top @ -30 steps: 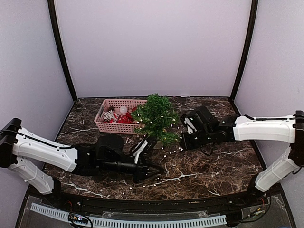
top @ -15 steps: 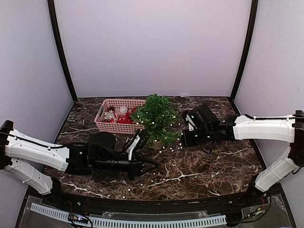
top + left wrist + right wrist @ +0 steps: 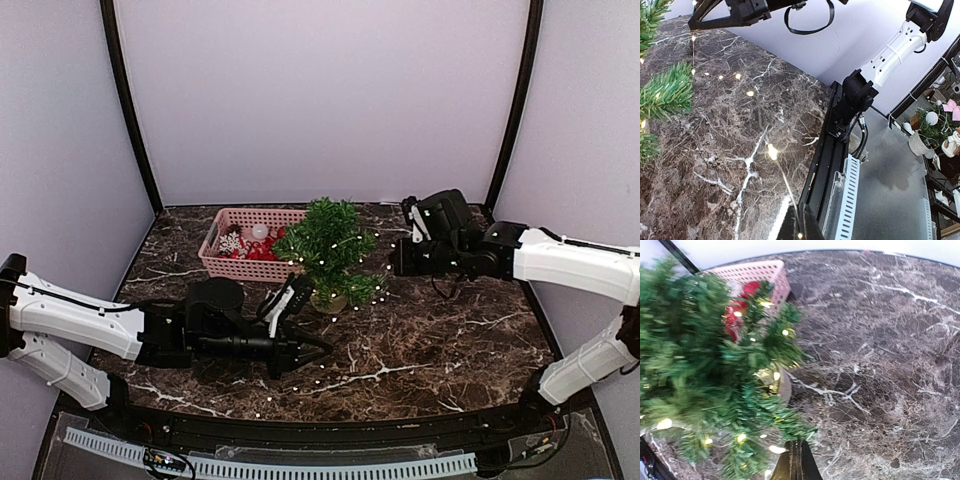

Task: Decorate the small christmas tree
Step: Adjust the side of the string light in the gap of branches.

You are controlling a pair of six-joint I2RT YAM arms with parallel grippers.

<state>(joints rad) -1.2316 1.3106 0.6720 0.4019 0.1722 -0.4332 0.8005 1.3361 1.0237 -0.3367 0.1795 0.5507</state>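
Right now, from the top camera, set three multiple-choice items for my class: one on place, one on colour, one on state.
1. In the top view, the basket sits on which side of the tree? A left B right C underneath
2. The basket is: A blue B pink C yellow
3. The string lights are: A lit B dark C boxed

Key: 1 A, it stands at the tree's left; 2 B, its walls are pink; 3 A, their bulbs glow.

table (image 3: 450, 340): glossy marble | basket (image 3: 240, 268): matt plastic | small christmas tree (image 3: 328, 245): bristly needles
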